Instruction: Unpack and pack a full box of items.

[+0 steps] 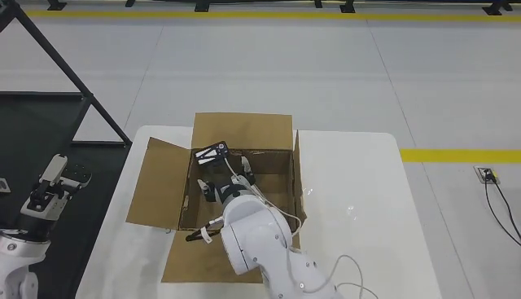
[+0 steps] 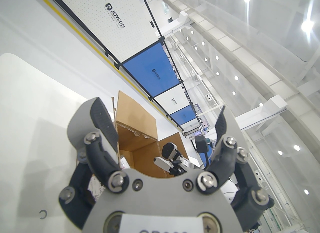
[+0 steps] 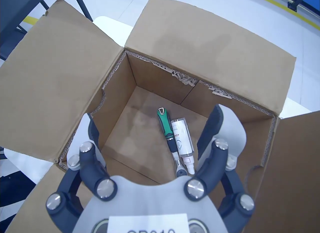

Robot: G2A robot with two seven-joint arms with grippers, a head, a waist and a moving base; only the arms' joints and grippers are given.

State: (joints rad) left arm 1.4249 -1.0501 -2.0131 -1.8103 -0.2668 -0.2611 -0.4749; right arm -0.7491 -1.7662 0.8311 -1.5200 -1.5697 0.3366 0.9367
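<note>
An open cardboard box (image 1: 244, 128) stands on the white table (image 1: 358, 209) with its flaps spread out. On the box floor lie a green-handled ratchet wrench (image 3: 165, 129) and, touching it, a small white bottle (image 3: 182, 141) in clear wrap. My right gripper (image 3: 152, 119) hangs open above the box's inside, well over both items, with nothing between its fingers. My right arm (image 1: 244, 234) comes over the box's near wall. My left gripper (image 1: 50, 186) is off the table's left side; its fingers (image 2: 102, 119) stand open and empty, and it faces the box (image 2: 137, 119) from afar.
A black metal rack (image 1: 73, 79) stands on the floor to the left of the table. Bare tabletop lies to the right of the box. The right flap (image 3: 295, 159) stands upright next to my right gripper.
</note>
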